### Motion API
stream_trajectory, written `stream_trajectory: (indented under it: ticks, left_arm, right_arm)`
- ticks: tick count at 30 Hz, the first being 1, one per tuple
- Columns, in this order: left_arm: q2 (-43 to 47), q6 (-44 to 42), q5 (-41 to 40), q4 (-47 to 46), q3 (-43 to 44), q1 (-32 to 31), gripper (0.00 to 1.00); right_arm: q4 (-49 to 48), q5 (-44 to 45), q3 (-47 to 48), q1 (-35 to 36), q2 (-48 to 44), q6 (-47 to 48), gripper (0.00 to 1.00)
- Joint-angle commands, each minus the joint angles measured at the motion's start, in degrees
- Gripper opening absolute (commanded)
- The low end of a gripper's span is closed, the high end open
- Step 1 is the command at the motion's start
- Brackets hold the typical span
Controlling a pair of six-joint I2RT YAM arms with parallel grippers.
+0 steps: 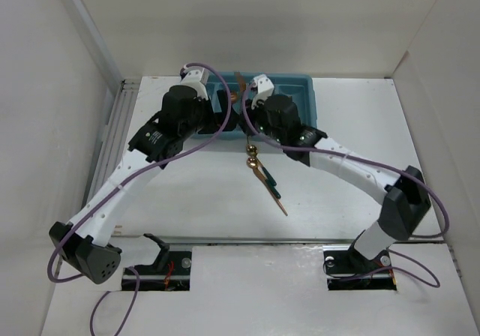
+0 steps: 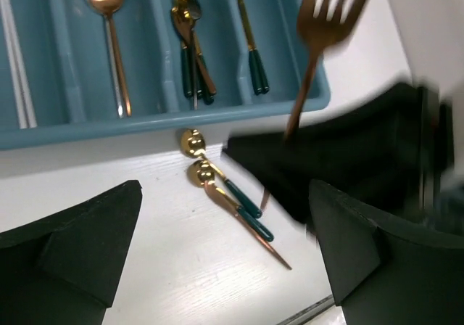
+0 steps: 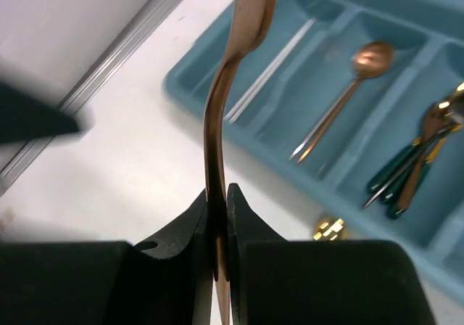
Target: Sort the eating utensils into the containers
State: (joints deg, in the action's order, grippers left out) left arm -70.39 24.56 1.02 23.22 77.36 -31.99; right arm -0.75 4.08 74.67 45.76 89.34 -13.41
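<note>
Your left fingers (image 2: pixel 80 245) are spread wide above the desk (image 2: pixel 145 267), holding nothing, just in front of the blue tray (image 2: pixel 145 125). White chopsticks (image 2: pixel 16 71), a copper spoon (image 2: pixel 109 35) and green-handled pieces (image 2: pixel 192 56) lie in separate compartments of it. Loose spoons (image 2: pixel 206 176) lie on the desk beside the tray's near wall. Your right fingers (image 3: pixel 181 245) are pinching a copper fork (image 3: pixel 216 122), held upright near the tray.
</note>
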Motion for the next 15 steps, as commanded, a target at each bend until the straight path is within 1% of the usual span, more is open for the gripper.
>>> stream_trajectory:
  ticks: [1, 3, 4, 5, 6, 7, 8, 10, 11, 12, 15]
  left_arm:
    - [0.34, -1.87, -2.58, 2.87, 0.6, 0.26, 1.0]
    - [0.34, -2.49, -5.48, 3.66, -0.01, 1.48, 1.0]
    - [0.34, -2.5, -6.02, 3.67, -0.02, 1.49, 1.0]
    - [0.34, -3.1, -6.03, 4.19, -0.71, 2.19, 1.0]
    - [0.34, -3.11, -6.03, 4.2, -1.59, 2.89, 1.0]
    - [0.34, -3.11, -6.03, 4.2, -1.6, 2.9, 1.0]
    - [0.95, -3.11, -6.03, 4.2, -2.38, 3.59, 1.0]
    - [0.96, -3.63, -6.03, 4.2, -3.01, 4.3, 1.0]
    - [0.96, -3.64, -6.03, 4.2, -3.01, 5.0, 1.0]
    - [0.96, -3.64, -6.55, 4.2, -3.62, 5.61, 1.0]
    - [0.96, -4.86, -6.55, 4.2, -3.62, 6.24, 1.0]
  right_arm:
    - [-4.18, 3.66, 8.19, -6.81, 7.39, 0.14, 0.0]
    - [-1.46, 4.18, 13.01, -10.58, 12.15, 0.14, 0.0]
    - [1.43, 4.79, 18.17, -11.47, 14.61, 0.14, 0.0]
    - [3.02, 5.41, 20.92, -12.35, 19.77, 0.14, 0.0]
    - [4.61, 6.72, 23.65, -13.14, 22.26, 0.14, 0.0]
    - [7.58, 7.26, 28.9, -14.28, 24.72, 0.14, 0.0]
    - [9.09, 7.26, 31.38, -14.29, 29.35, 0.14, 0.0]
    - [11.9, 8.05, 35.96, -15.08, 33.51, 0.14, 0.0]
    - [14.87, 8.66, 39.98, -15.08, 35.44, 0.14, 0.0]
    - [16.21, 8.67, 41.68, -15.61, 38.6, 0.14, 0.0]
    - [17.89, 7.18, 43.8, -15.61, 41.35, 0.14, 0.0]
